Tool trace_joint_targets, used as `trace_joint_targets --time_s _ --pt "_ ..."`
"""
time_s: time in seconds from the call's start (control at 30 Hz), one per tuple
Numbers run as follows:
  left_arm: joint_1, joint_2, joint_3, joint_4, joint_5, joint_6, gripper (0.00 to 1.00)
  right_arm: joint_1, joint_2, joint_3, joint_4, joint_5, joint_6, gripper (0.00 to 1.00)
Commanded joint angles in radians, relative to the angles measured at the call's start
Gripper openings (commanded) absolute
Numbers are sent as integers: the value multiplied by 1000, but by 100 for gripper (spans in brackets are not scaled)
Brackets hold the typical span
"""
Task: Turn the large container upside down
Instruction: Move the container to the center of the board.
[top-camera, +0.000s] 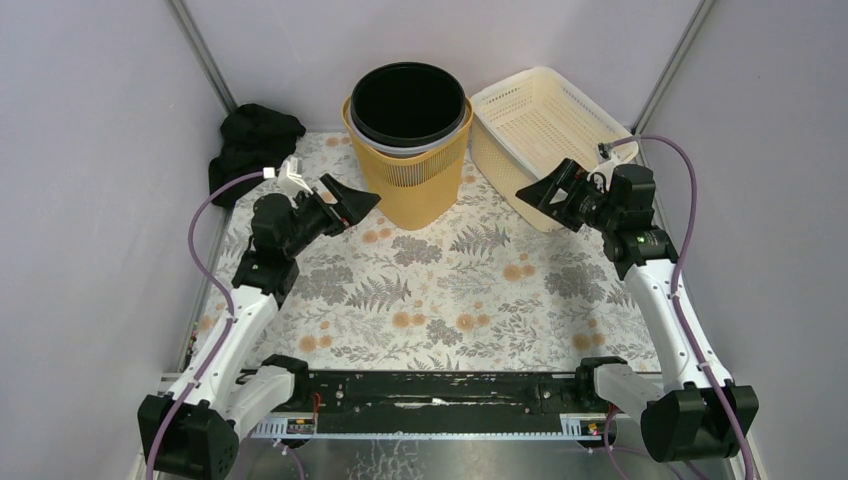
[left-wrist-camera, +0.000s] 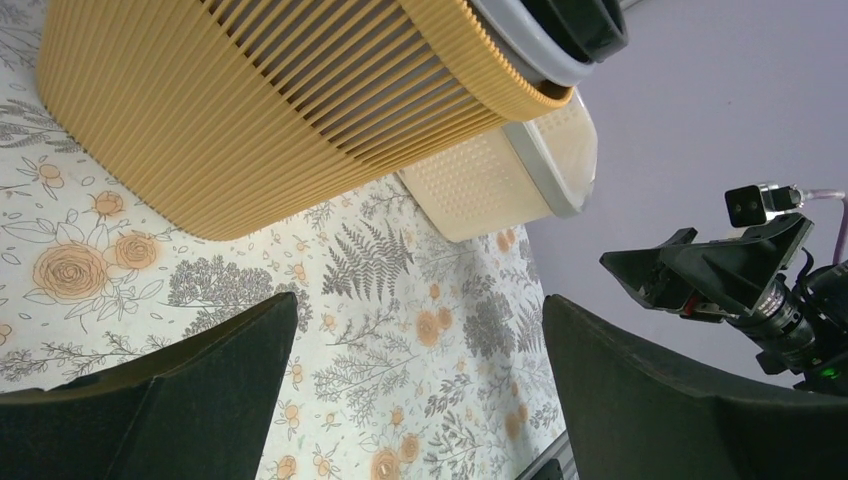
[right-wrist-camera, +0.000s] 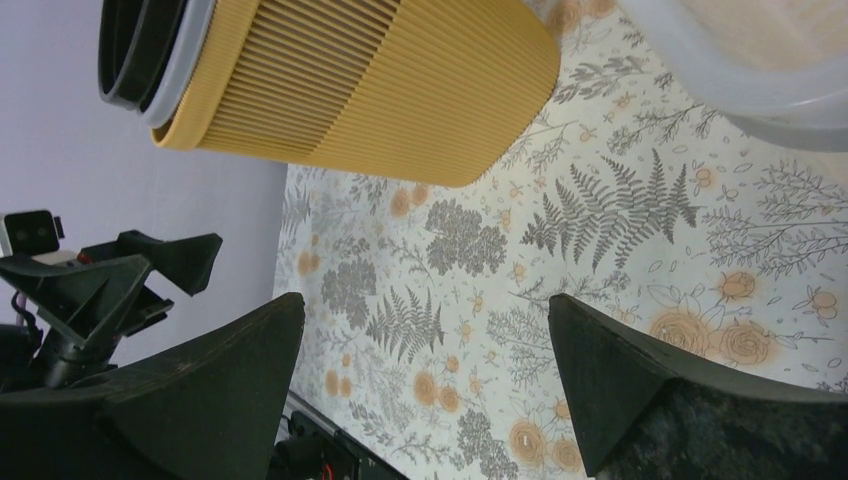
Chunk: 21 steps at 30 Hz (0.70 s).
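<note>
Large yellow ribbed container (top-camera: 410, 185), black-lined, upright, open mouth upward, far centre.

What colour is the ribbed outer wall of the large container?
The large container is mustard yellow; the left wrist view shows it best.

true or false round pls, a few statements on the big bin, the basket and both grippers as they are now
1. The yellow ribbed container stands upright with its mouth facing up. True.
2. The left gripper is shut on the container's rim. False: its fingers are spread, hold nothing and are clear of the container.
3. A cream basket sits to the right of the container. True.
4. The right gripper holds the basket. False: it is open, with only tablecloth showing between its fingers.
5. A black liner sits inside the container. True.
6. A black cloth lies in the basket. False: it is at the table's far left corner.
</note>
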Motion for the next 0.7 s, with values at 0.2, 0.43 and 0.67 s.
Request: trace_joint_targets --time_s 0.2,0.43,0.67 --pt "-2 25 63 -4 78 35 100 -3 -3 32 31 -80 -17 99" --pt "-2 40 81 -38 65 47 100 -4 43 140 -18 9 -72 99" --pt "-2 46 50 -8 81 50 100 8 158 275 -86 92 -199 98"
